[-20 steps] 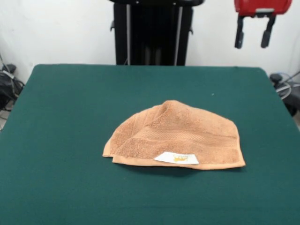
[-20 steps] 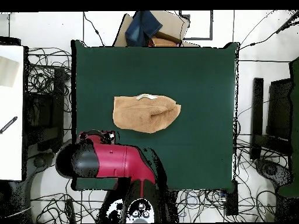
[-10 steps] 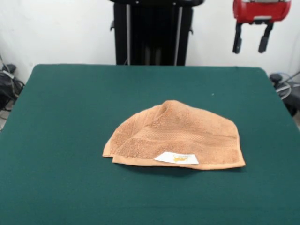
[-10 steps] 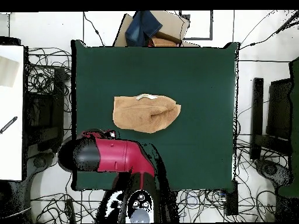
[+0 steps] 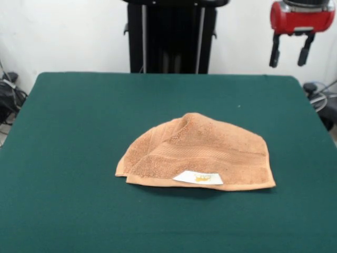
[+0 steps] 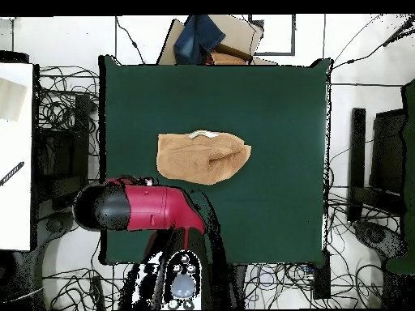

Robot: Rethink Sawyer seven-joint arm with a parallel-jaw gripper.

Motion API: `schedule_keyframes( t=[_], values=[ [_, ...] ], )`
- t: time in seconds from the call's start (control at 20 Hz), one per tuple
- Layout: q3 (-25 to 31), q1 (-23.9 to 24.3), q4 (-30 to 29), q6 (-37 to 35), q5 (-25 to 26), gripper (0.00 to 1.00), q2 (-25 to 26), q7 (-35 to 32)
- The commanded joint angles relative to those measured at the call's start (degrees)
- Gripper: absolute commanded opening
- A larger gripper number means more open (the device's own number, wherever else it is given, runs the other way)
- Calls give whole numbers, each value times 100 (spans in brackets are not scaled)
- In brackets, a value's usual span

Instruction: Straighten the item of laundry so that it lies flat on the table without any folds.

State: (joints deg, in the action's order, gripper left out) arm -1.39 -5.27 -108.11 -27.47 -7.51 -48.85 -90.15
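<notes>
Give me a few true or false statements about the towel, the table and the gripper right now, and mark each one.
1. The towel lies fully flat with no folds. False: it is bunched, with layers folded over each other.
2. The gripper is open and holds nothing. True.
3. The gripper is touching the towel. False: it hangs in the air up by the table's far corner, well apart from the towel.
4. A white label with a yellow mark shows at the towel's near edge in the front view. True.
5. The towel hangs over the edge of the table. False: it sits near the middle, with green top showing all round it.
</notes>
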Motion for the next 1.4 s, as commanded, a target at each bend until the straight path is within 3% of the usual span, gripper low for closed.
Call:
schedule_keyframes(
  t=[0.05, 0.2, 0.45, 0.7, 0.85, 1.05, 1.4],
  values=[
    [153, 88, 421, -476, -322, 100, 540, -1317],
    [153, 89, 565, -859, -420, 100, 671, -1414],
    [272, 138, 658, -849, -646, 100, 712, -1455],
    [-38, -113, 895, -1288, -671, 100, 662, -1712],
    [-312, -330, 794, -701, -483, 100, 550, -1749],
    [-410, -347, 906, -1382, -348, 100, 467, -1567],
    [-363, -194, 1221, -1887, -244, 100, 653, -1268]
  ],
)
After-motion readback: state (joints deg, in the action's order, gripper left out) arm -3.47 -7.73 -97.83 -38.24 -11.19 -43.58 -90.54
